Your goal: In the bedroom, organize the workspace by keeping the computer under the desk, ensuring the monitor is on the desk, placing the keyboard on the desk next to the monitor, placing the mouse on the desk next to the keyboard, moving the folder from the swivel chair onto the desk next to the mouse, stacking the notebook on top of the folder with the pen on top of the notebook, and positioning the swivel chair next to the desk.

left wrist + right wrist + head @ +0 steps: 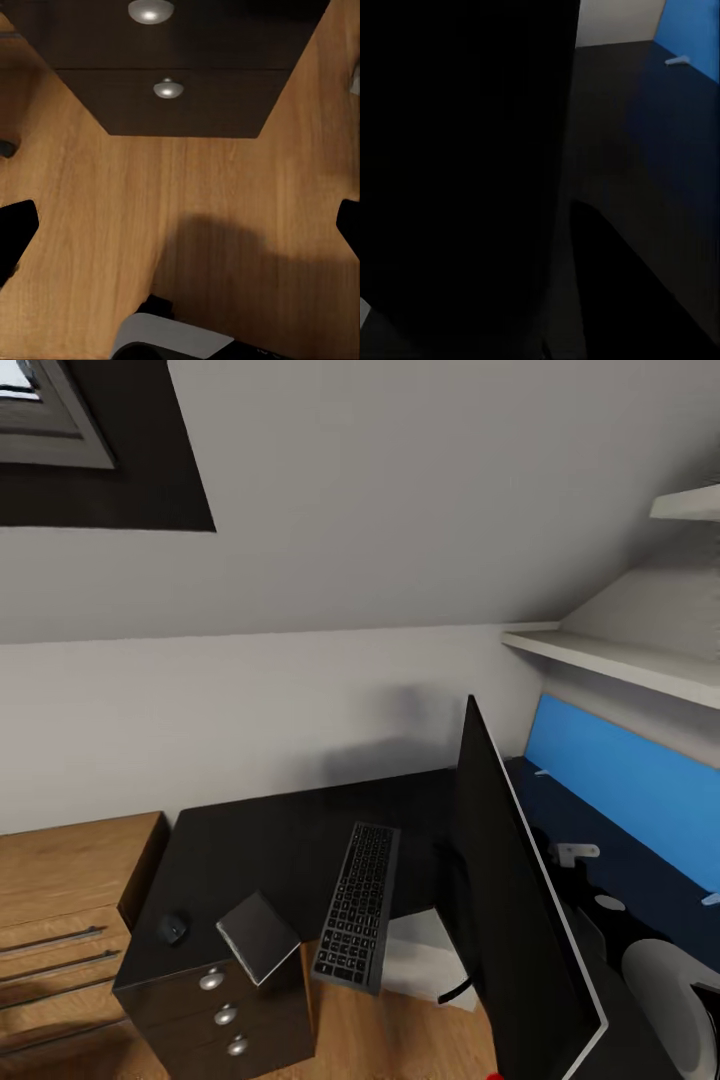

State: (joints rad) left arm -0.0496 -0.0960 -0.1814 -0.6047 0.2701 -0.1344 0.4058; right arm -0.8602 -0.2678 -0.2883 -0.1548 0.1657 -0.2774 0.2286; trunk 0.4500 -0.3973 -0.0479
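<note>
My right gripper holds the monitor (515,905) edge-on and tilted at the near right over the black desk (270,840); its dark back (457,172) blocks the right wrist view, so only one of my right gripper's fingers can be made out. The keyboard (356,905) lies on the desk with its near end over the front edge. Left of it lies the grey notebook (258,936), also overhanging, and farther left the mouse (172,928). The light computer (425,960) sits on the floor under the desk. My left gripper (180,229) hangs open above the wood floor in front of the desk drawers (169,90).
A light-wood dresser (60,920) stands against the desk's left side. The blue back panel (620,785) and white shelves (620,660) line the right wall. A sloped ceiling hangs above the desk. Part of my right arm (665,980) shows behind the monitor.
</note>
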